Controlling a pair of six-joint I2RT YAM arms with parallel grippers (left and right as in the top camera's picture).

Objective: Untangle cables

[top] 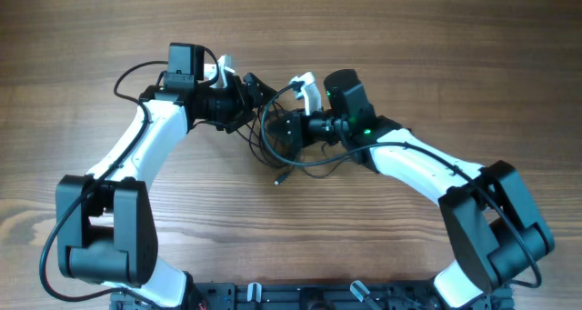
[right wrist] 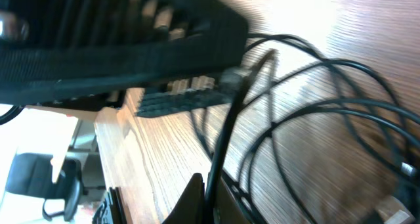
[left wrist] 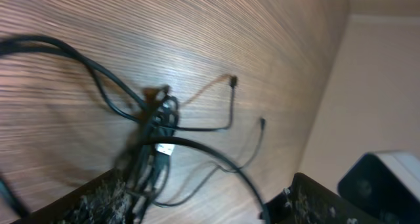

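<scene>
The cables [top: 271, 145] are thin black cords in a loose tangle at the table's middle, between my two grippers. One plug end [top: 277, 180] trails toward the front. In the left wrist view the bundle [left wrist: 159, 122] is knotted just ahead of my left finger, with loose ends [left wrist: 233, 81] spread on the wood. My left gripper [top: 253, 90] [left wrist: 203, 201] is open, and some strands run between its wide-apart fingers. My right gripper [top: 287, 125] [right wrist: 211, 196] is shut on one cable [right wrist: 226, 129], which rises from its fingertips into loops [right wrist: 315, 112].
The wooden table [top: 409, 46] surrounds the tangle. My left gripper's black body [right wrist: 118, 40] hangs close beside the right gripper. The thicker arm wires [top: 136, 74] loop by the left arm. The table's edge and a pale wall [left wrist: 367, 86] show at right.
</scene>
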